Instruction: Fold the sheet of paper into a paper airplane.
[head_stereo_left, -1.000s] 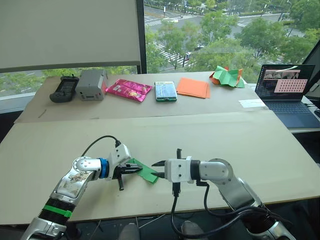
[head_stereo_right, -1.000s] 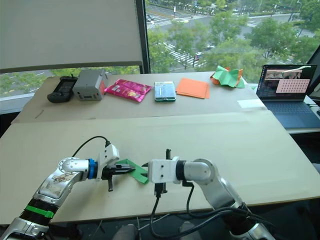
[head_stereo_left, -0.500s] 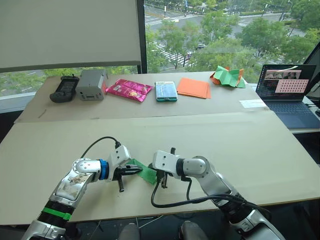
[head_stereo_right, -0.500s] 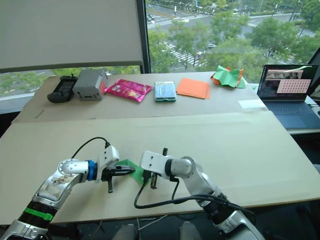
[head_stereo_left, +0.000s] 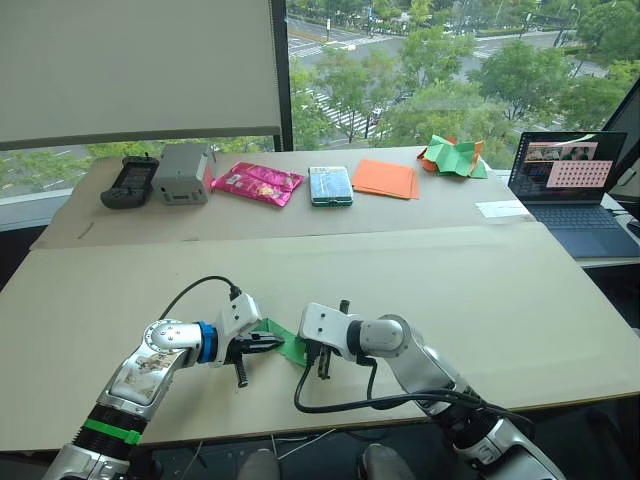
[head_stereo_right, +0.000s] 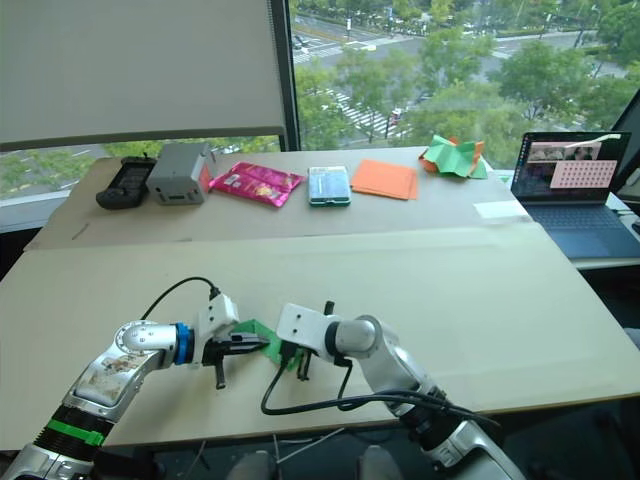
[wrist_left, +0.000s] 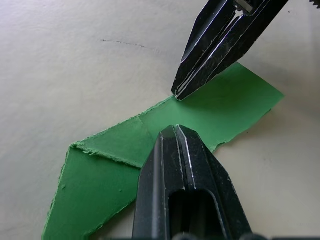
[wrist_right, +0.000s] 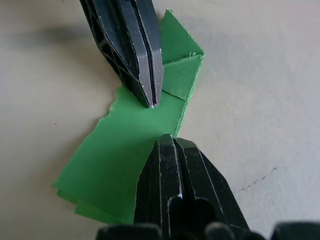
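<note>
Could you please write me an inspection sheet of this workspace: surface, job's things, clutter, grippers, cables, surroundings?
Surface: beige table, bare around the work.
Job's things: folded green paper lies flat near the front edge, layered flaps, ragged edges; airplane not finished.
Clutter: at the far edge a black device, grey box, pink packet, teal packet, orange sheets, crumpled green-and-orange heap, laptop.
Grippers: left gripper and right gripper both shut, tips pressing on the paper.
Cables: black cable loops below the right arm; another arches over the left wrist.
Surroundings: window, half-lowered blind, trees and street outside.
</note>
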